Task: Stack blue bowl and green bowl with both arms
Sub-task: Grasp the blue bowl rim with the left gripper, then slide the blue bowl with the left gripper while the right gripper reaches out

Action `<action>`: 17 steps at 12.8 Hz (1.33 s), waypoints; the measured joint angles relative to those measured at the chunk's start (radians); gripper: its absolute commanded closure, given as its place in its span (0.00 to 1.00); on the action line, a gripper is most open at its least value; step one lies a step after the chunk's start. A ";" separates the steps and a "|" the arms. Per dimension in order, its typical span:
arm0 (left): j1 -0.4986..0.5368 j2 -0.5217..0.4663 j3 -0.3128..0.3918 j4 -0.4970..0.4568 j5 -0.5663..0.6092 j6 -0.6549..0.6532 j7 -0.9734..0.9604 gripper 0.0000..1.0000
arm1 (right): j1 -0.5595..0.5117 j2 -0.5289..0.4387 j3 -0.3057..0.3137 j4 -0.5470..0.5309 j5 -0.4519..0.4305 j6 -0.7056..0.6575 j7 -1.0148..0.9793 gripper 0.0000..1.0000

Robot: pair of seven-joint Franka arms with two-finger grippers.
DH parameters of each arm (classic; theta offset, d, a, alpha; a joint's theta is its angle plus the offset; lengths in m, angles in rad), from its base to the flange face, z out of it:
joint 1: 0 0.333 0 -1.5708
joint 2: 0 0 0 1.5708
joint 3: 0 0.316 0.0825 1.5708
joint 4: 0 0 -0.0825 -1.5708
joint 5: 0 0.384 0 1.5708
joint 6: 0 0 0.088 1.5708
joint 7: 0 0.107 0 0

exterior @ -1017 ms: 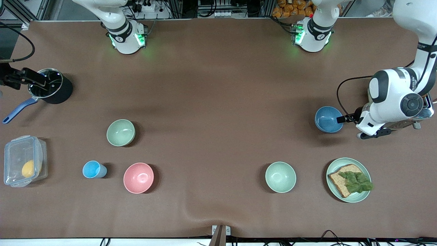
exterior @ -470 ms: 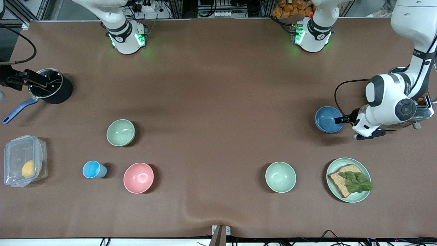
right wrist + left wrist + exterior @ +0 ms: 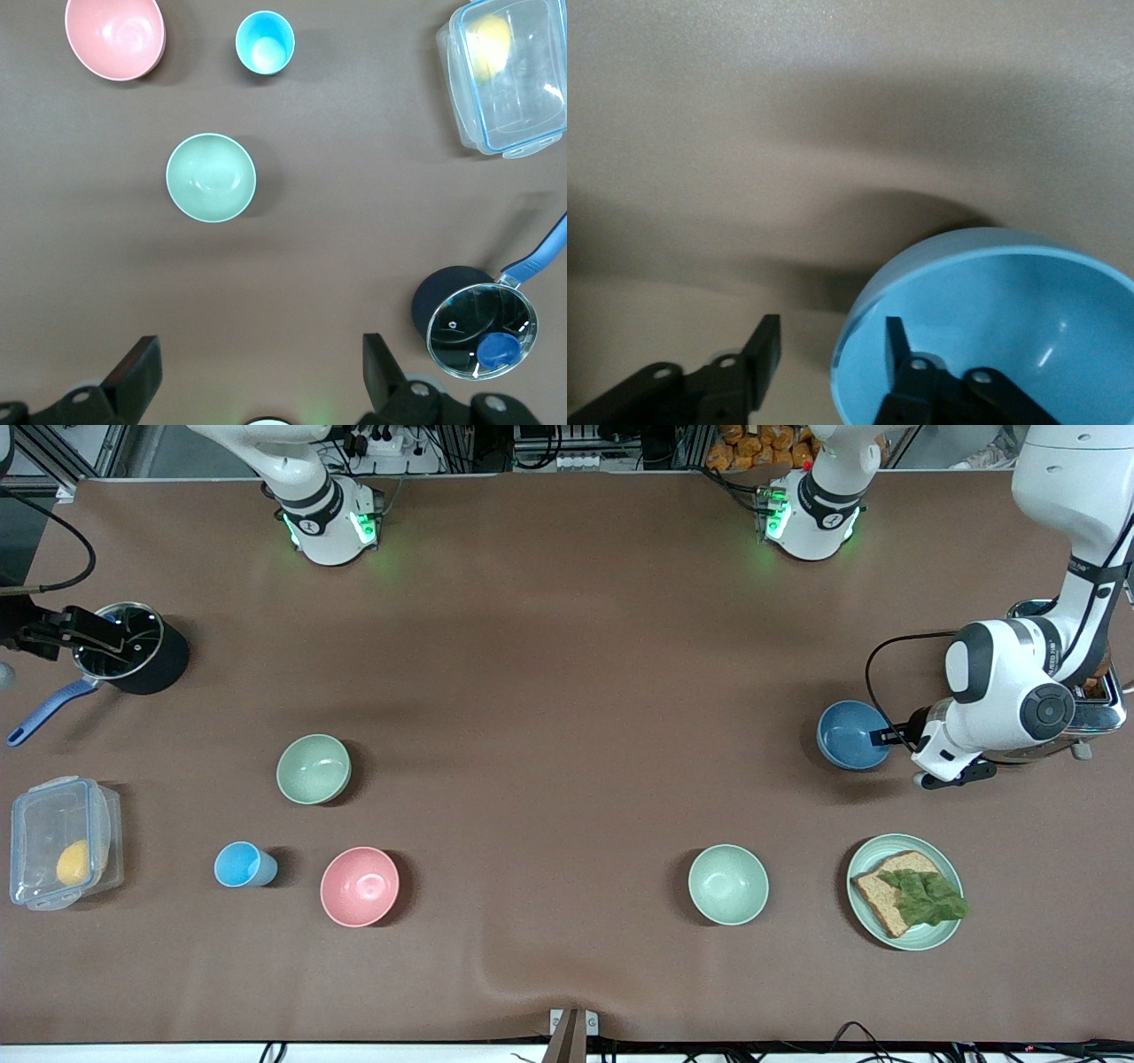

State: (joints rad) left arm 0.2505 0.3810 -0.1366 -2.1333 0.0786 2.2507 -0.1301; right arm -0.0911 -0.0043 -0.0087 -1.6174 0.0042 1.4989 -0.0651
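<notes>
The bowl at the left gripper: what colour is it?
Sky blue: the blue bowl, clearest in the left wrist view.

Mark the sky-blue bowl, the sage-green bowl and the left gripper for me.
Round matte sky-blue bowl [image 3: 850, 733], front view, inner floor.
Round sage-green bowl [image 3: 313, 768], front view, inner floor.
Left gripper [image 3: 833, 347], left wrist view, midway between fingertips straddling the blue bowl's rim.

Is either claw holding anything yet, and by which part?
Nothing is held yet. The left claw straddles the blue bowl rim, still unclosed; the right claw is open in the air.

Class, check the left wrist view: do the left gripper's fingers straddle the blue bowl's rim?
Yes: one finger sits inside the blue bowl, the other outside its rim.
</notes>
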 measured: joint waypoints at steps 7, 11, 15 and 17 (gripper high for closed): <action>0.000 -0.007 -0.005 0.007 0.000 -0.001 0.002 1.00 | 0.000 0.000 -0.001 0.000 0.000 -0.008 0.000 0.00; -0.001 -0.009 -0.054 0.066 0.000 -0.007 0.002 1.00 | 0.000 0.000 -0.001 0.001 0.000 -0.011 0.000 0.00; -0.003 -0.024 -0.131 0.187 0.000 -0.146 -0.013 1.00 | 0.000 -0.001 0.000 0.003 0.000 -0.016 0.000 0.00; -0.004 -0.029 -0.182 0.244 0.000 -0.205 -0.089 1.00 | 0.007 -0.002 0.000 0.004 0.000 -0.016 0.000 0.00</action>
State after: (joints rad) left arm 0.2469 0.3524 -0.3188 -1.8888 0.0785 2.0453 -0.2195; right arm -0.0844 -0.0062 -0.0084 -1.6138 0.0042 1.4832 -0.0651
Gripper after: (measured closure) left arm 0.947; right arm 0.000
